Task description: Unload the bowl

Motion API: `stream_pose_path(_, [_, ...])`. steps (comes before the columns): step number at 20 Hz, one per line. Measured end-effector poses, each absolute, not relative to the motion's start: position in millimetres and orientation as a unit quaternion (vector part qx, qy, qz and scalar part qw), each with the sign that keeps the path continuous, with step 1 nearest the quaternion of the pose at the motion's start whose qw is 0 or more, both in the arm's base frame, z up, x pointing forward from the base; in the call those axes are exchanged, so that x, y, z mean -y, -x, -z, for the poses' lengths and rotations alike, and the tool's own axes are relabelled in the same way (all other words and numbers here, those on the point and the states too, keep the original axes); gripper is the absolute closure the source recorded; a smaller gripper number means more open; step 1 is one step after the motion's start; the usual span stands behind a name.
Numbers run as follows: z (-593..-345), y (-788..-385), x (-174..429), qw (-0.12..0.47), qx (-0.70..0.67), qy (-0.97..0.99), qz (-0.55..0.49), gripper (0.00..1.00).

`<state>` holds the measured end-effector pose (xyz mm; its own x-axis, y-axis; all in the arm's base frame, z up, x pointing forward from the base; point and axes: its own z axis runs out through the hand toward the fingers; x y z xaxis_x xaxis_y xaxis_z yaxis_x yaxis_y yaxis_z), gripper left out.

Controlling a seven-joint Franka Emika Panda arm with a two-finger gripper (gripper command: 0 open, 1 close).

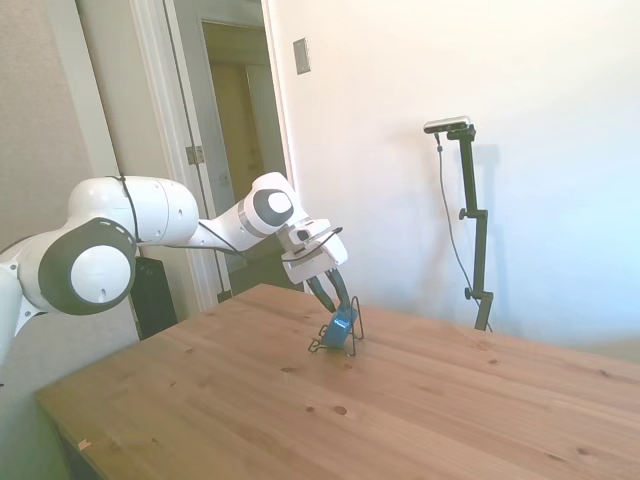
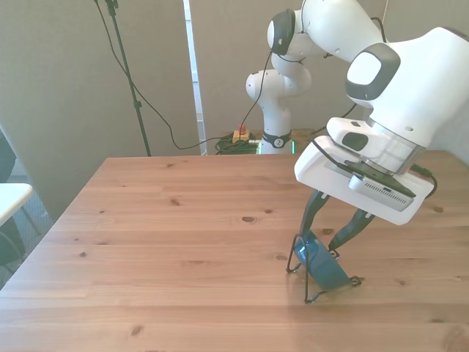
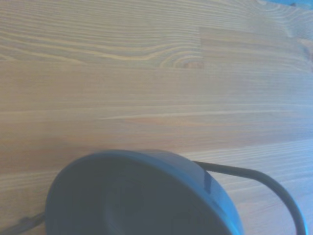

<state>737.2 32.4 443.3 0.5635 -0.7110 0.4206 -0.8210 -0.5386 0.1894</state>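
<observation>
The small blue bowl (image 2: pixel 325 267) stands on its edge, tilted, in a thin black wire rack (image 2: pixel 296 258) on the wooden table (image 2: pixel 183 242). My gripper (image 2: pixel 320 237) hangs just above it, open, with one dark finger on either side of the bowl's upper rim. In the side view the bowl (image 1: pixel 344 325) leans in the rack (image 1: pixel 359 317) directly under the gripper (image 1: pixel 338 303). Up close in the wrist view, the bowl's rim (image 3: pixel 137 196) fills the lower part, blurred, with a rack wire (image 3: pixel 264 178) curving beside it.
The rack sits toward the front view's right, some way in from the near table edge. A white surface edge (image 2: pixel 11 198) shows at the front view's left, off the table. Cables (image 2: pixel 234 139) lie on the floor behind the far edge.
</observation>
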Motion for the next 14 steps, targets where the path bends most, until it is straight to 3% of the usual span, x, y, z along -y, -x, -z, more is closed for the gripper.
stream_pose_path(14, [-440.3,-730.4,-25.4,0.223,0.452,-0.853,-0.133,1.0])
